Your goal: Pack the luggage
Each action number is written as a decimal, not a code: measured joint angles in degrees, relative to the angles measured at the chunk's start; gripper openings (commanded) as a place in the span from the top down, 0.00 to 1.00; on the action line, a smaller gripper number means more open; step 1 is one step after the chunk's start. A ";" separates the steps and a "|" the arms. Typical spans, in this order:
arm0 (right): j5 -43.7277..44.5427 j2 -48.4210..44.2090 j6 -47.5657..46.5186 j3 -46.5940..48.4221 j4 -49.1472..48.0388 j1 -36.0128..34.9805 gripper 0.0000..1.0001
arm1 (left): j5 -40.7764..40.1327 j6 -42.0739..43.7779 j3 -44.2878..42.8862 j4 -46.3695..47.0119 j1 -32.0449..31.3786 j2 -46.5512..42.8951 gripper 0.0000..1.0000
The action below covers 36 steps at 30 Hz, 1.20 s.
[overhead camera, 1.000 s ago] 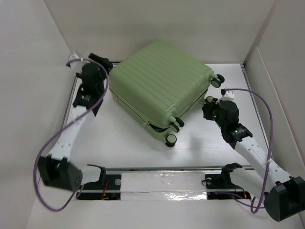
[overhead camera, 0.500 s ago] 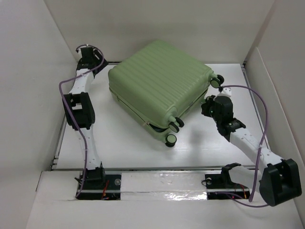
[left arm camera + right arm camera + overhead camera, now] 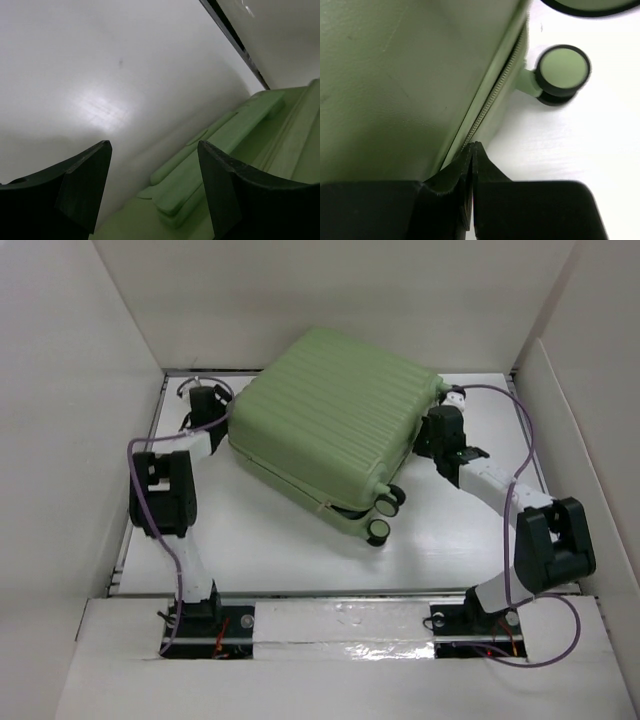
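Note:
The luggage [image 3: 335, 420] is a pale green ribbed suitcase lying shut and askew on the white table, wheels [image 3: 380, 530] toward the right. My left gripper [image 3: 222, 410] is at its left corner. In the left wrist view it [image 3: 154, 146] is open and empty, just off the suitcase's moulded green handle [image 3: 210, 152]. My right gripper [image 3: 428, 435] is against the suitcase's right side. In the right wrist view it [image 3: 472, 146] is shut, tips at the zipper seam [image 3: 495, 95], near a cream-and-black wheel [image 3: 562, 70]. I see nothing between its fingers.
White walls box in the table on the left [image 3: 70, 440], back and right [image 3: 590, 440]. A dark rail [image 3: 235, 42] runs along the table's edge behind the suitcase. The arm bases sit along the front edge [image 3: 340, 625].
The suitcase has swung, its wheels shifting right. My left gripper has come down to its left corner. My right gripper has moved farther back along its right side.

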<state>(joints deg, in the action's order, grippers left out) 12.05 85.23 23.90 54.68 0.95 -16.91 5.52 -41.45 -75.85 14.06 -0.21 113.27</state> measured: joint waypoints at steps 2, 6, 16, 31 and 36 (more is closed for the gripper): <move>0.24 3.32 -1.77 3.82 1.01 0.57 0.93 | -3.56 -2.75 12.20 5.14 0.09 -7.91 0.32; -0.74 11.98 -6.23 15.30 5.84 1.70 0.90 | -10.32 -6.19 30.97 10.73 -1.79 -22.91 0.33; -11.58 41.64 -14.75 61.90 20.98 3.98 0.32 | -31.95 -10.62 59.91 5.33 -28.50 -62.45 0.35; -33.77 -5.40 -7.15 27.91 4.37 5.42 0.84 | -33.92 -11.56 62.14 -2.73 -42.58 -70.12 0.36; -36.26 -32.26 -5.07 -0.55 -7.74 0.81 1.00 | -32.15 -11.23 60.65 1.90 -43.32 -65.16 0.36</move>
<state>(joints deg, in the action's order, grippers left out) -24.21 52.97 18.83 54.13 -6.79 -16.10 -26.63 -52.69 -15.20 15.97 -43.53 48.12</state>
